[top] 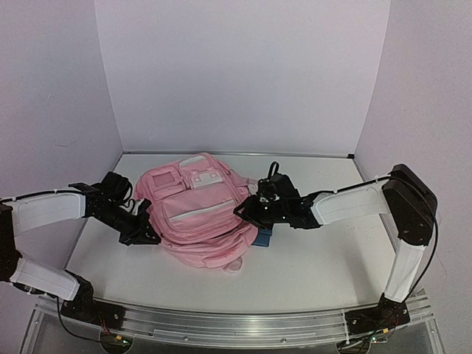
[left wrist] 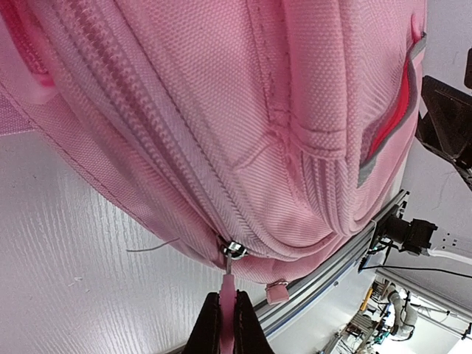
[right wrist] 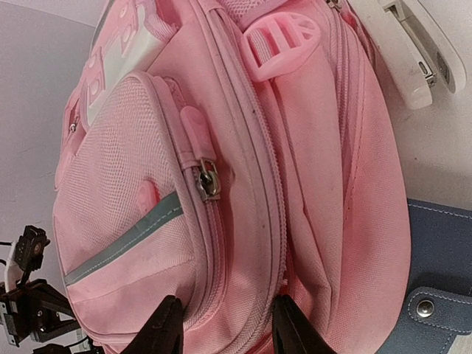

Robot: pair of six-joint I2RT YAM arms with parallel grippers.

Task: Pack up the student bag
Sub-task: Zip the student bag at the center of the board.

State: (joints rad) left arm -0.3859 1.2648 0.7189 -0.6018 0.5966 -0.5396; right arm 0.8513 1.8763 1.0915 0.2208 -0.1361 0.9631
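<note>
pink woven cloth everywhere. looking down from the top view on the bag (top: 198, 210): lying front up on the white table (top: 324, 251), about the middle, between both arms. resting at its right edge partly over a blue pouch (top: 264, 236).

reaching in from the left with the left gripper (top: 147, 234), at the bag's left side. pinching a pink zip pull (left wrist: 228, 293) flat between the pressed-together fingers (left wrist: 210, 332) in the left wrist view, just below a metal slider (left wrist: 234, 249) on the main zip. showing a loose thread (left wrist: 151, 247) beside that slider, over the table's grain, and an aluminium rail (left wrist: 332, 273) past the bag's curve.

reaching in from the right with the right gripper (top: 243, 212), at the bag's right side. keeping nothing clamped there: fingertips (right wrist: 166, 328) spread wide in the right wrist view, straddling the bag's near edge. not being able to tell whether touching the cloth or only hovering close.

showing, in that same view, a second slider (right wrist: 206, 181) on the front pocket, a grey-green stripe (right wrist: 122, 240) running across the pocket, and a round pink tag (right wrist: 284, 44) higher up. showing also the pouch's metal snap (right wrist: 424, 308) just beside the bag, and a white stapler (right wrist: 409, 37) lying on the table near the bag's far corner.
</note>
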